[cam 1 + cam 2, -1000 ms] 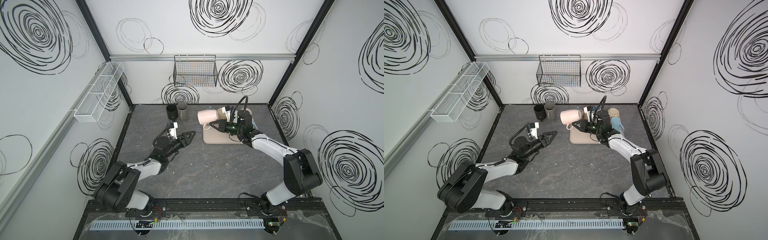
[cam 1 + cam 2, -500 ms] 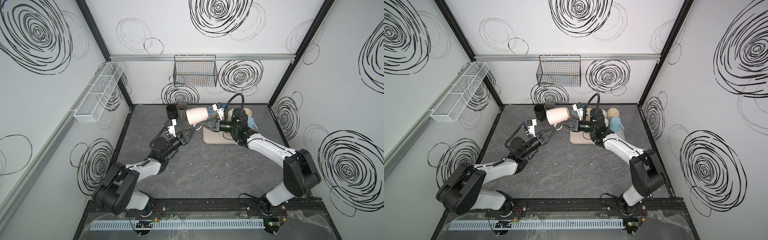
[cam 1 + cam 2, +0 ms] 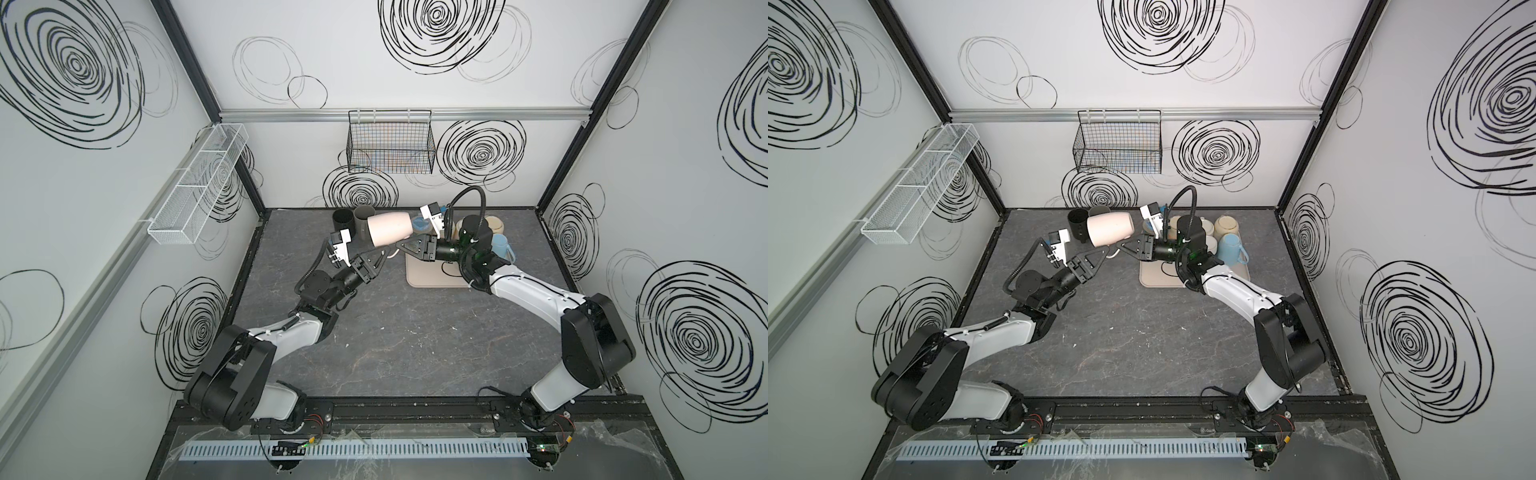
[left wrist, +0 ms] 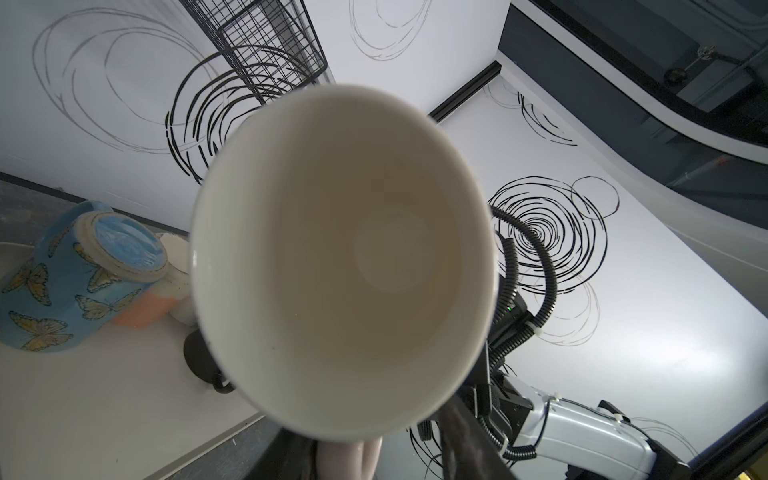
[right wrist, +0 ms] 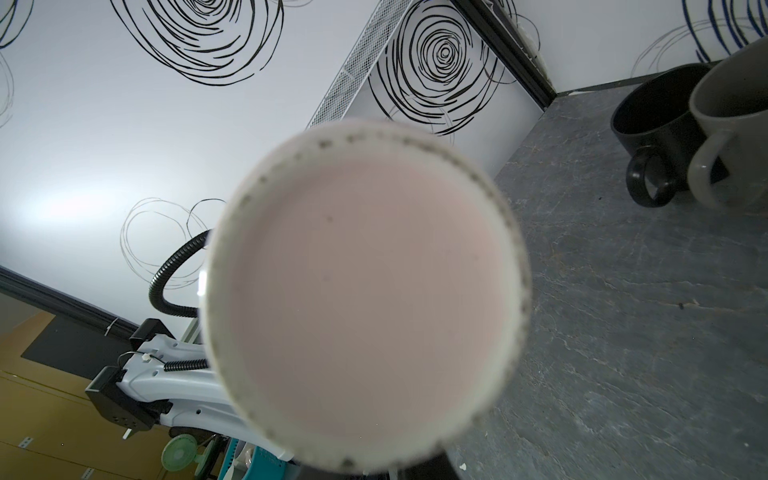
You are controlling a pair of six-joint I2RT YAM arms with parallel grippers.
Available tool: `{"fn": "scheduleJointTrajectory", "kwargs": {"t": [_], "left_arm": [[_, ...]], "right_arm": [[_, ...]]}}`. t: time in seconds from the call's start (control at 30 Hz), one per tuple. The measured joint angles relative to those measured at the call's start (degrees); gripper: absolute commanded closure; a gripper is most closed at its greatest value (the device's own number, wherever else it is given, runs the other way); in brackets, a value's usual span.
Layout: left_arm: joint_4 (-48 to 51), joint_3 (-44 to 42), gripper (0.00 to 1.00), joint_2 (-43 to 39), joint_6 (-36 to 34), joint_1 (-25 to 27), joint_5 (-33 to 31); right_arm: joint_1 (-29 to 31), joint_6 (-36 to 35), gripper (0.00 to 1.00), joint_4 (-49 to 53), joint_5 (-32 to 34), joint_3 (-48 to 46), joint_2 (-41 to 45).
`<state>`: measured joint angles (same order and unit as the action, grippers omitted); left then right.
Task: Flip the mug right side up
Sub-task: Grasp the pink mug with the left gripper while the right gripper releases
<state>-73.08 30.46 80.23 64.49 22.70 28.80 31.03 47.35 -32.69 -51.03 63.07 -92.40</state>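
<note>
Handover is judged to be the step in hand. The pink mug (image 3: 390,233) is held on its side in the air over the far middle of the table (image 3: 395,340), just left of the tan tray (image 3: 428,279). Its mouth is turned toward the left arm and its base toward the right arm. It is carried by its handle (image 3: 390,254), which hangs beneath the body and is pinched by the closed right gripper (image 3: 402,248). The left gripper (image 3: 380,257) is set around the same handle from the opposite side, presumably so that the mug can be taken over and rotated upright. Its jaws are still closing and not yet clamped. The sideways pose is probably chosen so that the handle can be reached by both tools.
</note>
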Motion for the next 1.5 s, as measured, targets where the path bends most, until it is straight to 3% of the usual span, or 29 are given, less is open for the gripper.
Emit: {"fn": "scheduleJointTrajectory", "kwargs": {"t": [0.3, 0.47, 0.63, 0.73, 1.07, 1.2, 1.33, 1.5], "left_arm": [[-0.33, 0.15, 0.77, 0.11, 1.73, 0.0, 0.87], [-0.98, 0.31, 0.98, 0.79, 2.58, -0.33, 2.12], [-3.74, 0.28, 1.0, 1.95, 5.11, -1.55, 3.17], [-5.22, -0.04, 1.0, 2.23, 7.43, -2.49, 3.69], [-2.71, -2.1, 1.0, -0.35, 8.83, -10.4, 6.03], [8.26, -1.92, 1.0, -5.84, 3.93, -14.93, 7.04], [32.57, 4.22, 1.0, -10.67, -9.07, -16.63, 5.27], [58.12, 15.45, 1.0, -10.64, -24.35, -16.0, -0.07]], "right_arm": [[0.59, 0.5, 1.0, -1.44, -1.49, 0.81, -0.61], [0.68, 0.85, 1.0, -1.11, -1.77, 1.44, -0.79], [0.72, -0.31, 0.71, 0.11, -1.03, 2.14, -0.9], [0.72, -2.93, 0.59, 1.92, 0.46, 2.4, -0.87], [-1.7, -8.83, 0.49, 8.35, 4.74, 2.54, 0.39], [-3.19, -11.43, 0.49, 12.33, 6.91, 2.62, 1.77], [-4.83, -13.57, 0.49, 16.98, 10.32, 2.64, 3.17], [-8.2, -15.61, 0.49, 24.72, 16.9, 2.67, 4.7]]}}
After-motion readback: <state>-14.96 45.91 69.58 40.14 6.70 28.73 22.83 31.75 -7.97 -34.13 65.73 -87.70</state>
